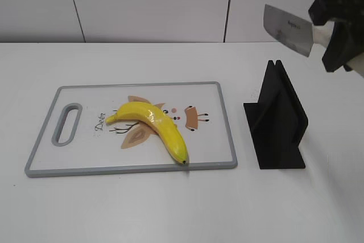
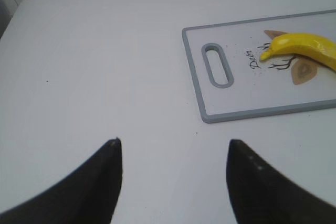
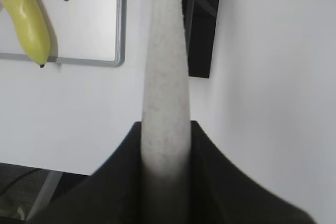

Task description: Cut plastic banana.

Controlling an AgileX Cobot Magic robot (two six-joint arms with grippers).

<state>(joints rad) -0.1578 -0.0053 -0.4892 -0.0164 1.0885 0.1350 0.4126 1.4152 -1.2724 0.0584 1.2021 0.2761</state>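
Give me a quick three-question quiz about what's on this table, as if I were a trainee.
1. True or false: the plastic banana lies on the cutting board.
2. Which tool holds the knife: A) left tool, B) right tool?
3. Fill in: the black knife stand sits to the ____ of the board in the exterior view.

Key: 1 true; 2 B; 3 right.

A black knife stand [image 1: 277, 119] stood just right of the cutting board [image 1: 136, 163], blocking low passage from that side. The plastic banana [image 1: 152, 124] lay open to approach from above, with bare table [image 2: 94, 66] left of the board.
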